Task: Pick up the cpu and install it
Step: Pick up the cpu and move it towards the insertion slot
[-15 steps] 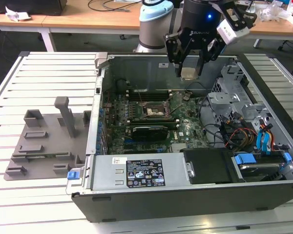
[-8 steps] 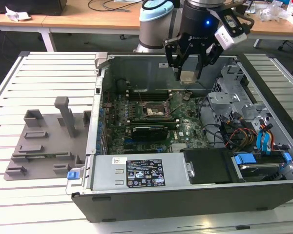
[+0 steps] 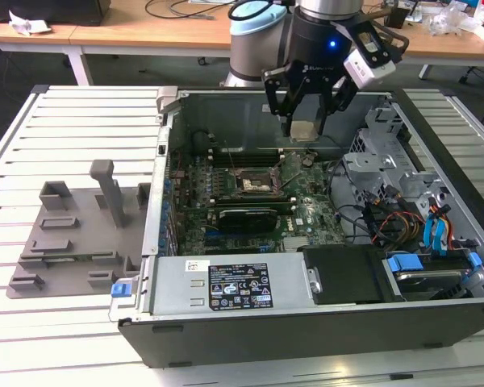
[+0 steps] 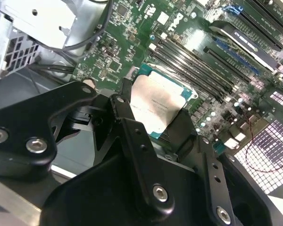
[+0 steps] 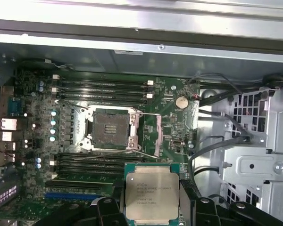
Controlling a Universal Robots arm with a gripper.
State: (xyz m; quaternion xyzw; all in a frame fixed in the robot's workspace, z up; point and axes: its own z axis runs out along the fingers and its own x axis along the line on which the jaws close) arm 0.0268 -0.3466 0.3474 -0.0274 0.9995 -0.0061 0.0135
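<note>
The cpu, gripped at opposite edges between the black fingers of the gripper, which is closed on it. The chip hangs above the green motherboard inside the open computer case, apart from the dark socket. A grey fixture tray lies on the slatted table, at the exterior view's left of the case

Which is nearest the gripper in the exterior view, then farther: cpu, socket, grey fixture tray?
1. cpu, held in the gripper.
2. socket, on the motherboard below.
3. grey fixture tray, outside the case, on the exterior view's left.
</note>
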